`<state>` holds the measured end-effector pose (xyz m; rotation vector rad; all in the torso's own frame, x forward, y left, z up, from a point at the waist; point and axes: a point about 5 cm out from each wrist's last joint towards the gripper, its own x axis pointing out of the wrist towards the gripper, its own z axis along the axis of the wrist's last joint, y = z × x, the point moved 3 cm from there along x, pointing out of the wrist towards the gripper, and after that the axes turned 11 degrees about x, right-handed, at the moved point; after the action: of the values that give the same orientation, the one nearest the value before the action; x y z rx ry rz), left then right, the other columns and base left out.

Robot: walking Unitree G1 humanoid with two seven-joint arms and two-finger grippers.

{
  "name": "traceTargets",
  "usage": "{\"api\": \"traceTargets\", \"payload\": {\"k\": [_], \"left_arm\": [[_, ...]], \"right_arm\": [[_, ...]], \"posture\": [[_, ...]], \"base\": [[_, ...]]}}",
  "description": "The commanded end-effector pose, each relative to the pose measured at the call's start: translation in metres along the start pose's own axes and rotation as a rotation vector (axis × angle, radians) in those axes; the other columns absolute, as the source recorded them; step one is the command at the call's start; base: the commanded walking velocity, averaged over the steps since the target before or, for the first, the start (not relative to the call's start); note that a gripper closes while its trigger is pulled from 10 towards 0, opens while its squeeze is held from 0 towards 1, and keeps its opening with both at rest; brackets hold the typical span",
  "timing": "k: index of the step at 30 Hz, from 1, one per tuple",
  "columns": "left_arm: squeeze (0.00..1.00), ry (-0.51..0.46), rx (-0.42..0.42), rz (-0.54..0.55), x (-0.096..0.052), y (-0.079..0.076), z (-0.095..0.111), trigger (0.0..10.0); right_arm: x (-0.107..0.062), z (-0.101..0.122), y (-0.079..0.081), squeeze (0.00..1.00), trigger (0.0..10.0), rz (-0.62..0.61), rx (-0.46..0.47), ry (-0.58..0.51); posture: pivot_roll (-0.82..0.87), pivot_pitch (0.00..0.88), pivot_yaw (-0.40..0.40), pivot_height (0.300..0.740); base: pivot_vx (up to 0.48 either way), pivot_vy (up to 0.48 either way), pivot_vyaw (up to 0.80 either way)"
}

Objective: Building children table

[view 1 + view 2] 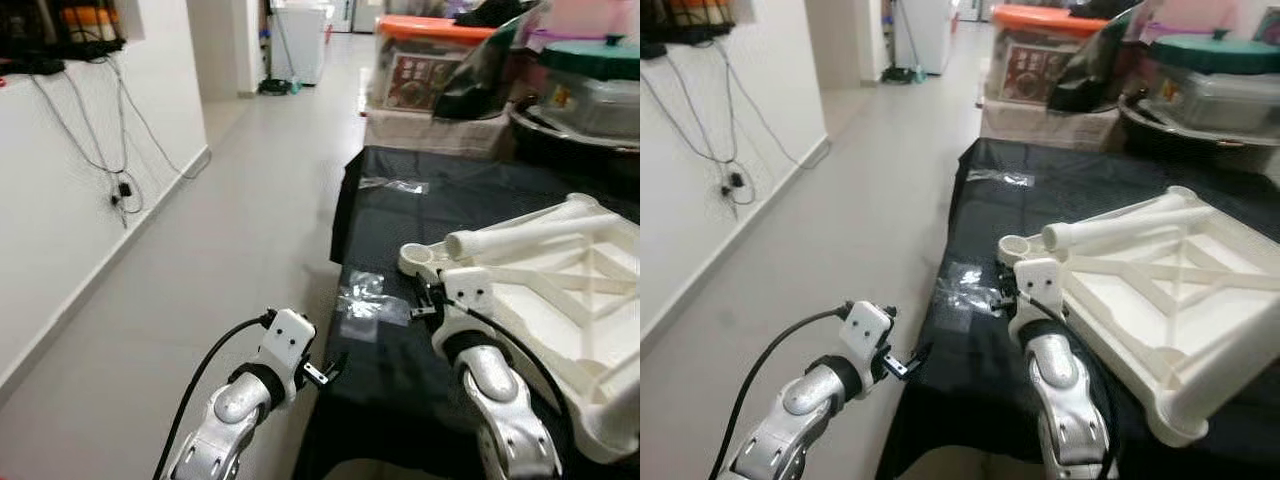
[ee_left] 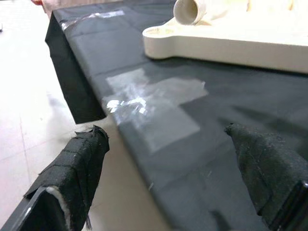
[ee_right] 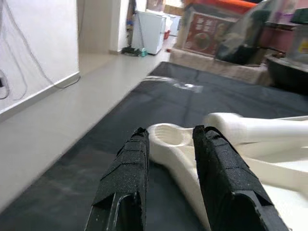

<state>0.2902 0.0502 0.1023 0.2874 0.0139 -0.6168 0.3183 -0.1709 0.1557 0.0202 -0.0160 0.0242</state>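
Both grippers near the black cloth's left edge.

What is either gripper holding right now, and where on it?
Nothing. The left gripper is open over the black cloth; the right gripper points at the tabletop's corner socket, not clamping it.

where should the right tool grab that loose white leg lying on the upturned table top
Probably around the middle of the table leg, coming down from above. It is a round tube lying flat across the table top, so fingers can close across it. Its open end sits nearest the right tool, by the corner socket.
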Motion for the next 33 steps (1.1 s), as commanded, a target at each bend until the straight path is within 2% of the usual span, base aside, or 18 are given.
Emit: {"api": "traceTargets", "payload": {"k": [1,5,6,8,9,15,16,20,21,22,23,29,30,31,32,33], "left_arm": [[0.00,0.003,-0.015,-0.018,0.000,-0.006,0.001,10.0],[0.00,0.013,-0.025,-0.013,0.000,-0.005,0.001,10.0],[0.00,0.018,-0.027,-0.008,0.000,-0.004,0.000,10.0],[0.00,0.018,-0.027,-0.008,0.000,-0.004,0.000,10.0],[0.00,0.024,-0.030,0.000,-0.001,-0.003,0.000,10.0],[0.00,0.026,-0.032,0.002,-0.001,-0.003,0.001,10.0],[0.00,0.028,-0.034,0.001,-0.002,-0.002,0.002,10.0],[0.00,0.029,-0.037,-0.002,-0.002,-0.003,0.003,10.0],[0.00,0.029,-0.039,-0.003,-0.003,-0.003,0.003,10.0],[0.00,0.029,-0.039,-0.003,-0.003,-0.003,0.003,10.0],[0.00,0.030,-0.039,-0.003,-0.003,-0.003,0.004,10.0],[0.00,0.031,-0.043,-0.003,-0.005,-0.004,0.005,10.0],[0.00,0.029,-0.049,0.000,-0.009,-0.005,0.007,10.0],[0.00,0.029,-0.049,0.000,-0.009,-0.005,0.007,10.0],[0.00,0.030,-0.052,0.002,-0.012,-0.006,0.009,10.0],[0.00,0.030,-0.052,0.002,-0.012,-0.006,0.009,10.0]], "right_arm": [[0.001,-0.005,-0.011,0.00,10.0,-0.025,0.002,0.031],[0.008,-0.004,-0.010,0.00,10.0,-0.009,0.009,0.050],[0.012,-0.007,-0.010,0.00,10.0,0.016,0.023,0.098],[0.012,-0.007,-0.010,0.00,10.0,0.016,0.023,0.098],[0.020,-0.011,-0.008,0.00,10.0,0.079,0.054,0.195],[0.026,-0.008,-0.008,0.00,10.0,0.113,0.068,0.244],[0.030,-0.011,-0.003,1.00,10.0,0.174,0.026,0.322],[0.033,-0.014,0.001,1.00,10.0,0.218,-0.027,0.371],[0.037,-0.016,0.003,0.09,10.0,0.245,-0.038,0.433],[0.037,-0.016,0.003,0.09,10.0,0.245,-0.038,0.433],[0.042,-0.016,0.002,0.00,10.0,0.240,-0.041,0.461],[0.050,-0.016,0.000,0.00,10.0,0.236,-0.043,0.517],[0.056,-0.024,-0.013,0.00,10.0,0.214,-0.089,0.595],[0.056,-0.024,-0.013,0.00,10.0,0.214,-0.089,0.595],[0.059,-0.028,-0.023,0.00,10.0,0.189,-0.113,0.643],[0.059,-0.028,-0.023,0.00,10.0,0.189,-0.113,0.643]], "posture": [[0.04,0.000,-0.082,0.740],[0.05,0.000,-0.083,0.740],[0.05,0.000,-0.085,0.740],[0.05,0.000,-0.085,0.740],[0.05,0.000,-0.088,0.740],[0.05,0.000,-0.087,0.740],[0.05,0.000,-0.087,0.740],[0.05,0.000,-0.086,0.740],[0.05,0.000,-0.087,0.740],[0.05,0.000,-0.087,0.740],[0.05,0.000,-0.088,0.740],[0.04,0.000,-0.090,0.740],[0.04,0.000,-0.105,0.740],[0.04,0.000,-0.105,0.740],[0.04,0.000,-0.105,0.740],[0.04,0.000,-0.105,0.740]], "base": [[0.000,0.000,0.00],[0.000,0.000,0.00],[0.000,0.000,0.00],[0.000,0.000,0.00],[0.000,0.000,0.00],[0.000,0.000,0.00],[0.000,0.000,0.00],[0.000,0.000,0.00],[0.000,0.000,0.00],[0.000,0.000,0.00],[0.000,0.000,0.00],[0.000,0.000,0.00],[0.000,0.000,0.00],[0.000,0.000,0.00],[0.000,0.000,0.00],[0.000,0.000,0.00]]}}
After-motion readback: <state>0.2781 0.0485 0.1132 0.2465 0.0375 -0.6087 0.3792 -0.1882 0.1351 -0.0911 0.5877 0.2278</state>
